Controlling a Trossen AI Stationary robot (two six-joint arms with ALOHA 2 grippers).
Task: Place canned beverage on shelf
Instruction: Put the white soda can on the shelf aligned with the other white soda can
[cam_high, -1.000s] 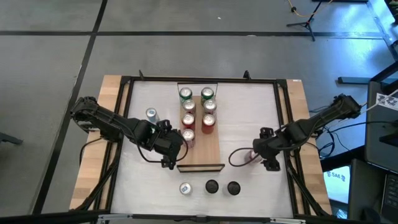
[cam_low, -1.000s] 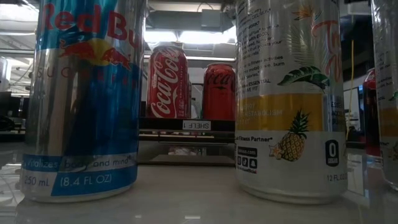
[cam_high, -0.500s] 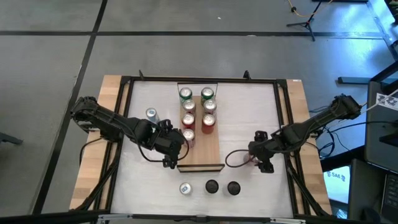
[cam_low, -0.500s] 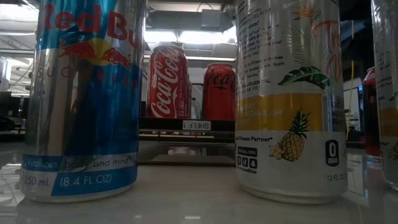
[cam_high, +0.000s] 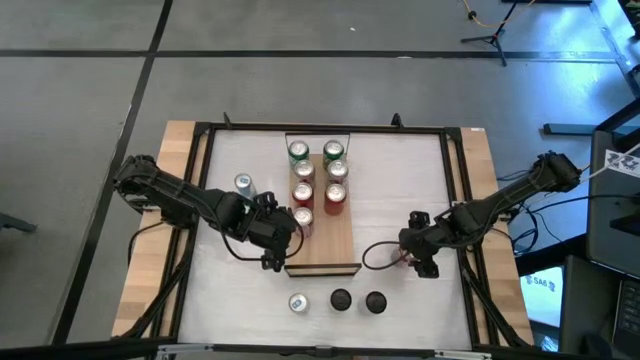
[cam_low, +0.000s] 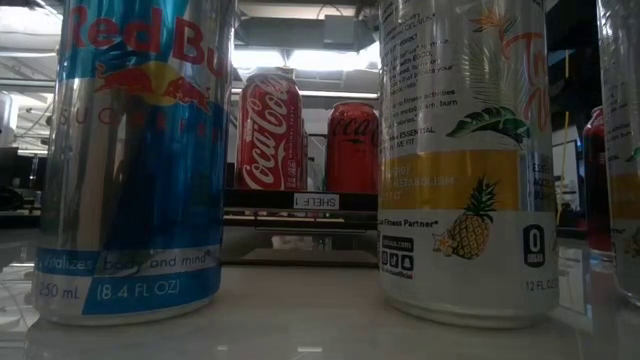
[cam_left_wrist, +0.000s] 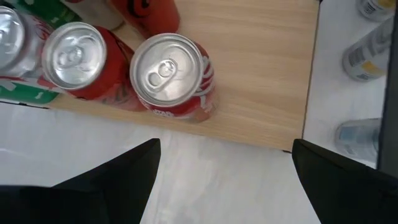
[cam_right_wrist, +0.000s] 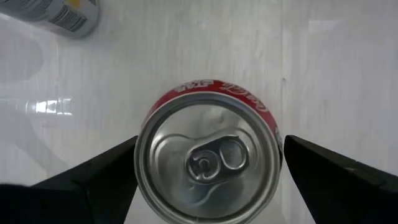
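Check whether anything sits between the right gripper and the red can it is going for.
Nothing visible does. The right gripper is open, with its fingers on either side of the upright red can on the white tabletop, and no other object lies between them.

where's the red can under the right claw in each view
high view: red can on the white table, right of the shelf, mostly hidden under the right claw.
low view: cannot tell it apart.
left wrist view: not in it.
right wrist view: centre, top up, between open fingers.
Shared landmark: the shelf.
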